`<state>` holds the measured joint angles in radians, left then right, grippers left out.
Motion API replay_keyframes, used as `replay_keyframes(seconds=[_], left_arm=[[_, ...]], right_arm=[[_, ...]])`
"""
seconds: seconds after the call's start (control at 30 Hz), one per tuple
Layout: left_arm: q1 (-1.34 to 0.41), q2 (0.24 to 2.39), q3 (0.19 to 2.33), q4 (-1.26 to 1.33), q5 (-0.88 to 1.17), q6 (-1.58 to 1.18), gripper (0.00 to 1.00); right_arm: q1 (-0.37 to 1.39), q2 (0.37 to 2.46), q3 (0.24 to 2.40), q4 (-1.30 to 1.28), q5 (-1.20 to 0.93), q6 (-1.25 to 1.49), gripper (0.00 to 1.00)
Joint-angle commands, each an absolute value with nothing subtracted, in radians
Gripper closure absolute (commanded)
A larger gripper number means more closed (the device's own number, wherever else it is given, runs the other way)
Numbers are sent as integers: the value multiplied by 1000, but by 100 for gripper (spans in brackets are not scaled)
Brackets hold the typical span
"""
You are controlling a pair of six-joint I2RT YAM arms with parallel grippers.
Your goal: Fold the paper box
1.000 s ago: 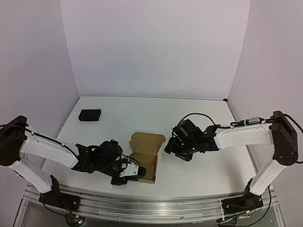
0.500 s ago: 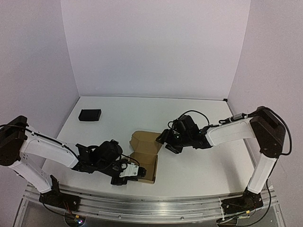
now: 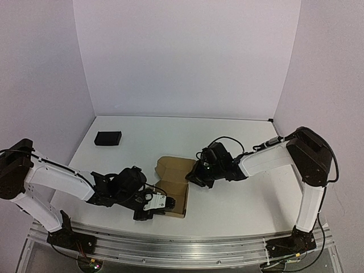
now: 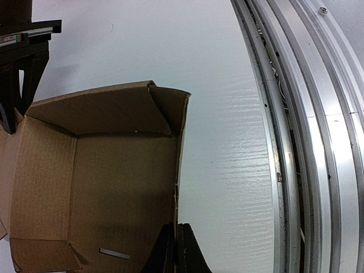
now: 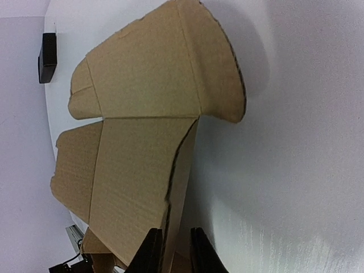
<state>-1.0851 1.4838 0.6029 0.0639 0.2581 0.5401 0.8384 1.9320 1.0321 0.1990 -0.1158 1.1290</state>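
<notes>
At the white tabletop's (image 3: 244, 142) front edge, the left pincer (image 4: 175, 251) pinches the open brown cardboard box's (image 3: 176, 190) near wall; the right pincer (image 5: 175, 250), newly arrived, has narrowed onto its lid's right side flap.

The light is bright and soft, and I think it comes from above. My white table (image 3: 239, 210) looks even all over. The paper box (image 5: 148, 79) throws a pale grey shadow beside it. The metal rail (image 4: 307, 142) shines a little. The top view bends at its edges.
</notes>
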Motion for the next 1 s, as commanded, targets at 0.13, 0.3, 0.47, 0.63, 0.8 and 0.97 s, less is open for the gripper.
replay_keyframes(seconds=[0.13, 0.3, 0.47, 0.63, 0.8, 0.97], left_arm=[[-1053, 1499, 672, 87, 238, 432, 100], [-1045, 1490, 706, 88, 248, 378, 100], [-1040, 1489, 701, 92, 269, 368, 100], [-1040, 1513, 688, 122, 250, 391, 100], [-1040, 1505, 683, 114, 283, 442, 100], [-1040, 1489, 685, 76, 323, 466, 100]], right_arm=[[900, 1863, 990, 219, -56, 1158, 90], [938, 1825, 953, 221, 30, 1205, 93], [975, 1797, 926, 229, 118, 1262, 93], [992, 1828, 935, 235, 114, 1295, 93], [996, 1815, 915, 227, 132, 1291, 69], [998, 1781, 952, 163, 156, 1214, 57]])
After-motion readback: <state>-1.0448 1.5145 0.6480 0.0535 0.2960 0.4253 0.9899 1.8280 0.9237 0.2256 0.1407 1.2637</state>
